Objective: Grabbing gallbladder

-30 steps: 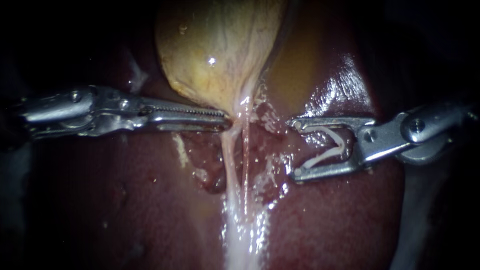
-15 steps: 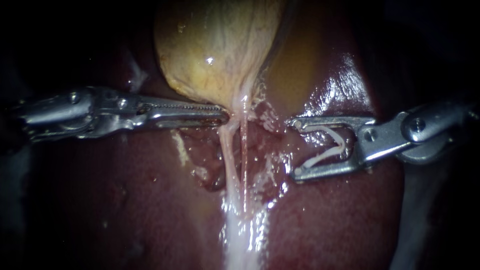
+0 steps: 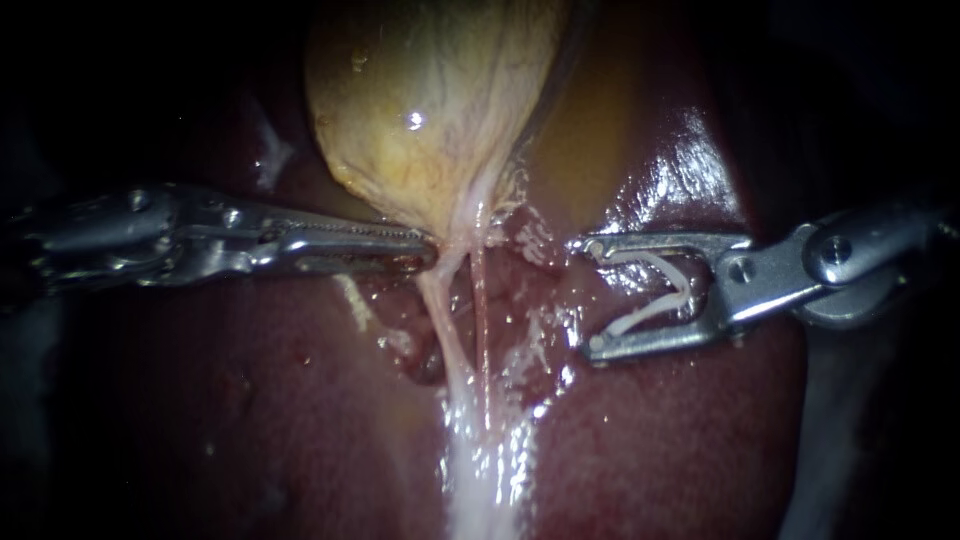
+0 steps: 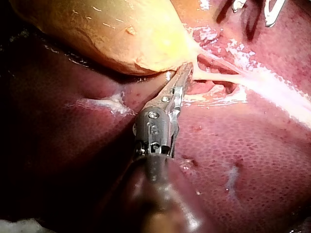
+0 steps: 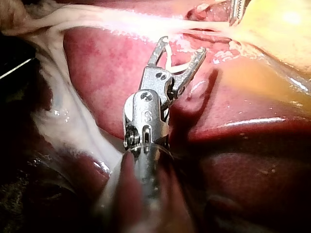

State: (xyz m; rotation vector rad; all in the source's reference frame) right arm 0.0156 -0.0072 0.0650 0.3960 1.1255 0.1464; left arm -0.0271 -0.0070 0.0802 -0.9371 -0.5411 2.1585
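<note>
Left instrument [image 3: 425,245] enters from the left edge and lies roughly level across mid-frame. Its jaws are pressed together on the tapered lower end of the gallbladder [image 3: 430,100], right where the sac narrows into the tubes [image 3: 438,320]. The left wrist view agrees: no gap shows between the jaws, and the tip is buried in pale tissue at the taper.

My read is that the bite sits low on purpose. A grip at the neck controls the sac without pinching the thin, bulging wall. The pale tube bends toward the jaw tip, so the hold looks to be under slight sideways tension.

The gallbladder is yellow-tan and fills upper centre, bedded on the dark red liver [image 3: 250,400]. The tubes run from its tip down to the bottom edge.

Right instrument [image 3: 590,295] comes in from the right edge and is parked centre-right, just beside the tubes but not touching them. Its jaws stand wide apart with a white clip [image 3: 648,314] seated between them, one leg along each jaw. It looks staged, waiting for the neck to be held steady.

Containers: none as such. The sac looks full, but its contents are not visible. The only other holder is the right jaws, which carry that single clip.
</note>
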